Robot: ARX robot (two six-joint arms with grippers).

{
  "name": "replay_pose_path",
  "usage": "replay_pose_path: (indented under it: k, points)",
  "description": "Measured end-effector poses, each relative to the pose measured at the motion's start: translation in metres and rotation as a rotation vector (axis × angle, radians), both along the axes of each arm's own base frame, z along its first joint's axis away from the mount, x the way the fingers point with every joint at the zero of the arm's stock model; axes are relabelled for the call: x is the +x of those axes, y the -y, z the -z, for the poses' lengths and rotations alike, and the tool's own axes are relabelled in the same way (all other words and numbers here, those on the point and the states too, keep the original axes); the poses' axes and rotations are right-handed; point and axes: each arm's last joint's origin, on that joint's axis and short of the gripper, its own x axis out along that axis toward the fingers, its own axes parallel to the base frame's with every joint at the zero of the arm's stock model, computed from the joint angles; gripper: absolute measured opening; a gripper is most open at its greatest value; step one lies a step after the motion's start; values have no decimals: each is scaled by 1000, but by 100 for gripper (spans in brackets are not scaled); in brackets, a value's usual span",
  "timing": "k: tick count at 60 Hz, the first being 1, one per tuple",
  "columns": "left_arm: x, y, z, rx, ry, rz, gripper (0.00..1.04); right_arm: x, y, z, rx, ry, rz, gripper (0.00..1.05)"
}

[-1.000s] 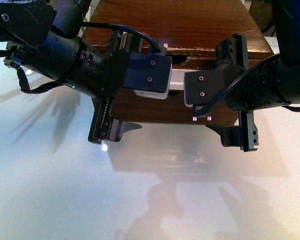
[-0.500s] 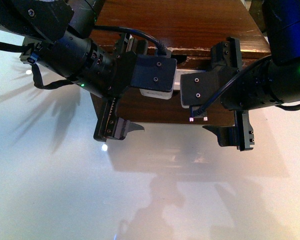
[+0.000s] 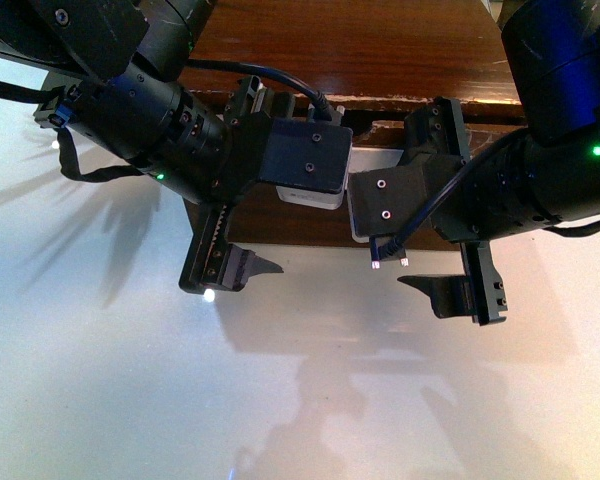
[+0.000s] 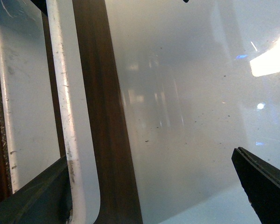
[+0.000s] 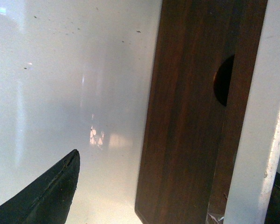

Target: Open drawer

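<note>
The wide, shallow dark-brown wooden drawer (image 3: 270, 228) has its front edge between the spread fingers of the left hand (image 4: 149, 156) and of the right hand (image 5: 177, 168). Its long white edge (image 4: 67, 116) runs along the front, just beside one finger of each hand. A half-round notch (image 5: 225, 79) cuts the top edge. Whether it is pulled out cannot be told.
</note>
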Motion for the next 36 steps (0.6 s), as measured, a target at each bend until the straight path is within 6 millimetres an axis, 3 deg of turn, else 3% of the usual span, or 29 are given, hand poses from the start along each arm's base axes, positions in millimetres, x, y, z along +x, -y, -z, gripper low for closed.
replay_pose_path:
  k: [36]
  points:
    - [-62, -15, 5, -33, -49, 46, 96, -71, -3, 2, -5, -40, -81, 96]
